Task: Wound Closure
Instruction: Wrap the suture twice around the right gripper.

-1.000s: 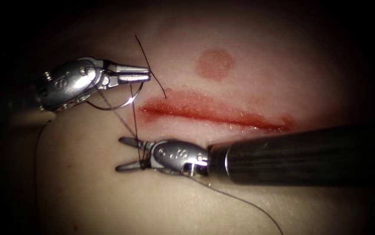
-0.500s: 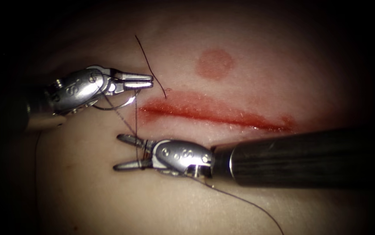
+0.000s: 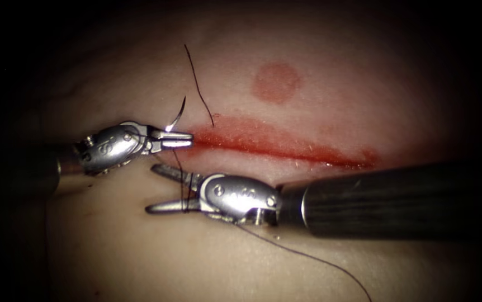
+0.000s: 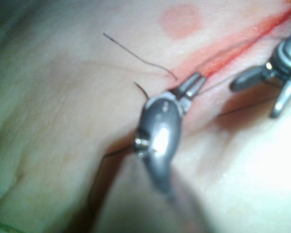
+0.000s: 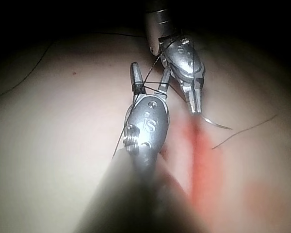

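**Tissue** (image 3: 112,251): lying across the endoscope view. The cut (image 3: 286,148) is running from centre toward 3 o'clock and is edged with red fluid (image 3: 241,131). A round red mark (image 3: 275,82) is sitting at 12 o'clock from it.

**Right tool** (image 3: 151,188): entering from 3 o'clock, on the 6 o'clock side of the cut's left end. Its jaws are standing spread and pinching nothing, with thread lying wound around them.

**Left tool** (image 3: 189,137): entering from 9 o'clock, having dropped toward the cut's left end since the earlier pictures. Its jaws are pressed together on the thread.

**Needle** (image 3: 176,117): lying loose on the skin, partly hidden behind the left tool, the rest arcing toward 12 o'clock. It is lying wholly outside the tissue.

**Thread** (image 3: 184,196): wrapping the right tool's jaws, as a second ago. A long strand (image 3: 308,258) is trailing toward 5 o'clock. The short free end (image 3: 199,84) is rising toward 12 o'clock from the cut's left end.

**Step, as judged:** a loop for a knot is being held on the right tool. The next move is calling for those spread jaws to reach the free end without shedding the wraps.
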`<state>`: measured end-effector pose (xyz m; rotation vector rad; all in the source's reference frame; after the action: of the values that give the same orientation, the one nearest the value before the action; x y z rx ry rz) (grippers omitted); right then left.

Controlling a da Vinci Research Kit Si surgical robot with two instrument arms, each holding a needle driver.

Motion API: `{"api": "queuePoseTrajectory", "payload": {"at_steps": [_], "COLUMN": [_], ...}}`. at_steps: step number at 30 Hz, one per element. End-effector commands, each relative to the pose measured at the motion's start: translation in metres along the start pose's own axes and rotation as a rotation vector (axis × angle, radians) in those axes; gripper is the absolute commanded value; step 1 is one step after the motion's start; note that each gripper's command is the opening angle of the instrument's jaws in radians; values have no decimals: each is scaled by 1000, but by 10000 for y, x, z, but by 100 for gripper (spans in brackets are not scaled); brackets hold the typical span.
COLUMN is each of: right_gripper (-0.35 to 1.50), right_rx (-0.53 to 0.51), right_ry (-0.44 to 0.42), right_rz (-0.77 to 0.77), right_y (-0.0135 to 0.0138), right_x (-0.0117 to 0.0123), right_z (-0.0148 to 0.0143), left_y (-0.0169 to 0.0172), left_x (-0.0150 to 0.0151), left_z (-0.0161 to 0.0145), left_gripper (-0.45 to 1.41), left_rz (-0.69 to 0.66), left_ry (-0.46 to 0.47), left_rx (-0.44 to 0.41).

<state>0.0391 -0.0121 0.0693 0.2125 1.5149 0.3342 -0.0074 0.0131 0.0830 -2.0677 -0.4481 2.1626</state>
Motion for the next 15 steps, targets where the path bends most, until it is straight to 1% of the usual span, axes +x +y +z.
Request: {"api": "queuePoseTrajectory", "payload": {"at_steps": [1, 6, 7, 15], "right_gripper": [141, 140, 140, 140], "right_rx": [-7, -56, -81, -160], "right_ry": [6, 37, 44, 39], "right_rz": [4, 8, 1, -4], "right_y": [-1, 11, 16, 29], "right_x": [-4, 7, 11, 18], "right_z": [2, -7, -9, -18], "left_y": [4, 24, 29, 47], "left_x": [-9, -21, -23, -15], "left_z": [4, -6, -8, -3], "left_gripper": [-35, -35, -35, -35], "left_rz": [0, -9, -13, -16], "left_ry": [3, -1, 1, 9], "left_rx": [-6, -17, -18, -13]}}
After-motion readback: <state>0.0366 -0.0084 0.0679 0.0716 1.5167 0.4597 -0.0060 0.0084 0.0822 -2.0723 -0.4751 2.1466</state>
